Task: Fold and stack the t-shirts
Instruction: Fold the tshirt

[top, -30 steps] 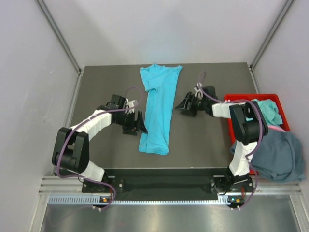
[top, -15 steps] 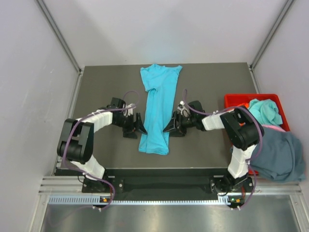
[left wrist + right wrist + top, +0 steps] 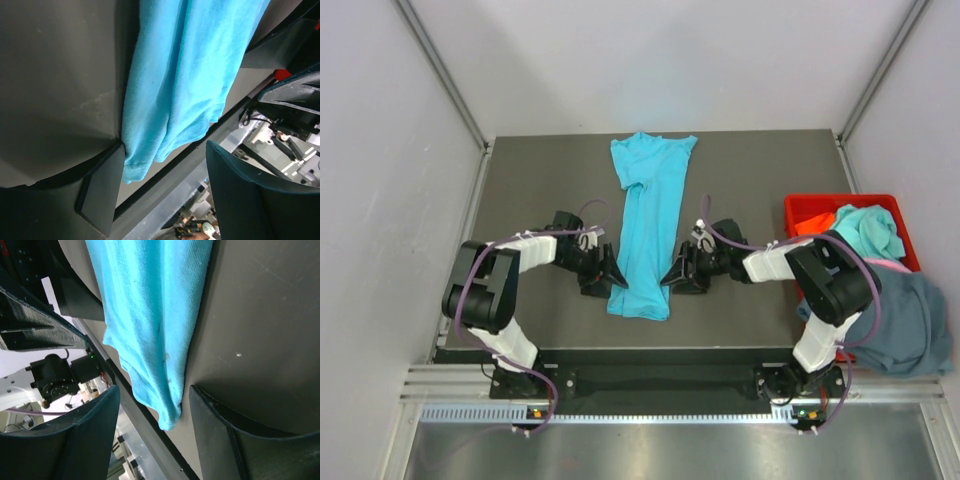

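Turquoise t-shirt (image 3: 648, 225) lay folded lengthwise on the table (image 3: 530, 180) between my grippers; left gripper (image 3: 607, 272) spread wide astride one hem corner; right gripper (image 3: 675, 273) parted astride the other; neither clamped.

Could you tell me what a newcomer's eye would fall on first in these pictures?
A bright turquoise t-shirt, folded into a long strip, lies centred on the table. The left gripper and right gripper flank its near end, jaws open. At the right edge a red bin holds shirts, a slate blue-grey shirt draped over it.
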Robot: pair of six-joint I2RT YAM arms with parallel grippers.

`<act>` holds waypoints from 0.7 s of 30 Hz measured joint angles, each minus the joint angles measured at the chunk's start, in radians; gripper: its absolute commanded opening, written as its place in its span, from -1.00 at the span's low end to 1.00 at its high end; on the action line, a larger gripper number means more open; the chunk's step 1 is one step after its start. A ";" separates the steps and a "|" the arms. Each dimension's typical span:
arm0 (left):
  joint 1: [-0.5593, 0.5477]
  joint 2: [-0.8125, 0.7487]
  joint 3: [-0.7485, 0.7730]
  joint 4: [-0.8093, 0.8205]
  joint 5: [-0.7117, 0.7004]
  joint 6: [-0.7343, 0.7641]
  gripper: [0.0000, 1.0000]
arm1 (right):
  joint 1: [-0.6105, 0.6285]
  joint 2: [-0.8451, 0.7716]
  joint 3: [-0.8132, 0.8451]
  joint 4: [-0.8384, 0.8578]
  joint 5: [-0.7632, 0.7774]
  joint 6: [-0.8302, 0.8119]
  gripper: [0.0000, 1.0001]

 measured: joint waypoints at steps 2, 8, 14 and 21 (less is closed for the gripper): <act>-0.004 0.011 0.000 0.000 0.019 -0.009 0.40 | 0.007 0.002 0.001 -0.002 0.005 0.000 0.13; -0.014 0.010 -0.025 0.013 0.039 -0.023 0.30 | 0.061 0.040 0.010 0.018 -0.018 0.027 0.04; -0.026 -0.013 -0.071 0.027 0.037 -0.037 -0.04 | 0.130 0.058 0.010 0.034 -0.035 0.059 -0.01; -0.038 -0.013 -0.093 0.026 -0.031 -0.036 -1.00 | 0.136 0.048 0.005 0.011 -0.029 0.048 -0.11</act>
